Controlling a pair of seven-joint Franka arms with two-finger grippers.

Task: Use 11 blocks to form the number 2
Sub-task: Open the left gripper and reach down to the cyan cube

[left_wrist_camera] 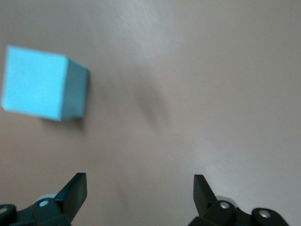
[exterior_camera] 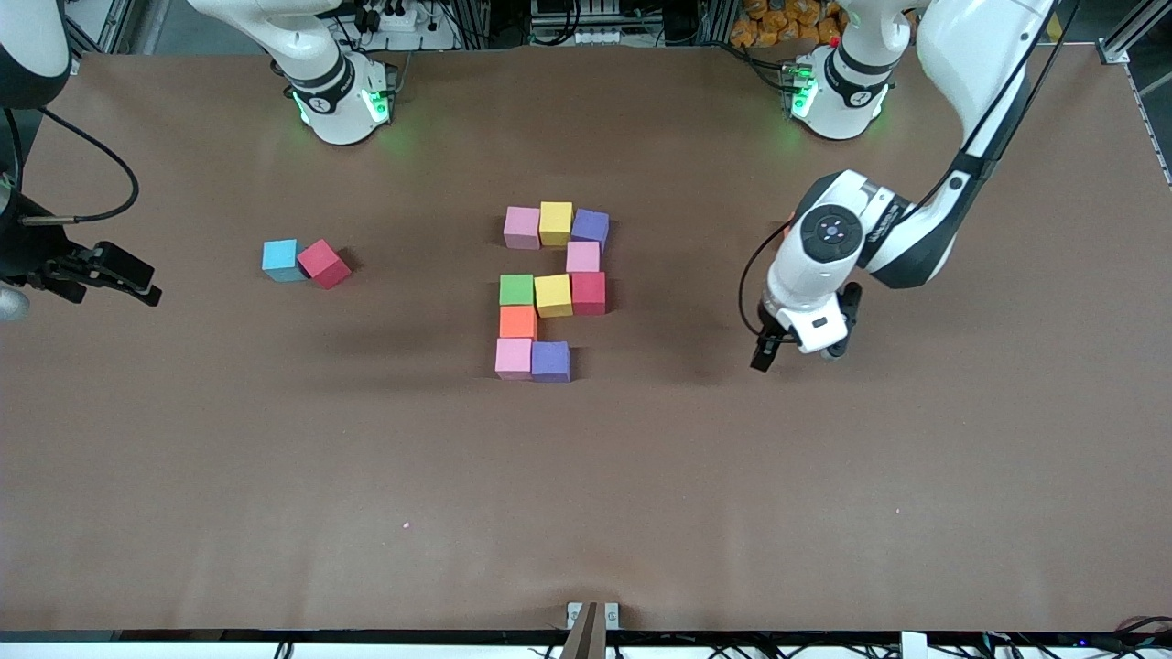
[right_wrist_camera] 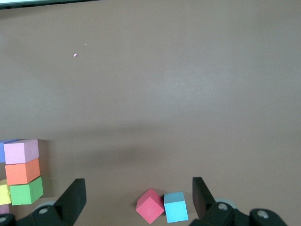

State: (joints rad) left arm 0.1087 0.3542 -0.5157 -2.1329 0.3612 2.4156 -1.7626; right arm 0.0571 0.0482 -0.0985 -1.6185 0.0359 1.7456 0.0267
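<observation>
Forming stage: number 2 (exterior_camera: 552, 290) at the centre of the bench (exterior_camera: 824, 503), one bottom-row cube missing.
Left tool (exterior_camera: 795, 355): spread, empty, moving beside the digit.
Right tool (exterior_camera: 124, 275): spread, empty.
Next: likely grasp light blue block (exterior_camera: 280, 260) and seat it beside purple block (exterior_camera: 550, 361).

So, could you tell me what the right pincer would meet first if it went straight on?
The right pincer would probably meet the light blue cube beside the red cube; depth is unclear, perhaps table first.

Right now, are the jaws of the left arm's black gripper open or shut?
Open: on the left gripper, the jaws stand wide apart, brown table showing between them.
</observation>
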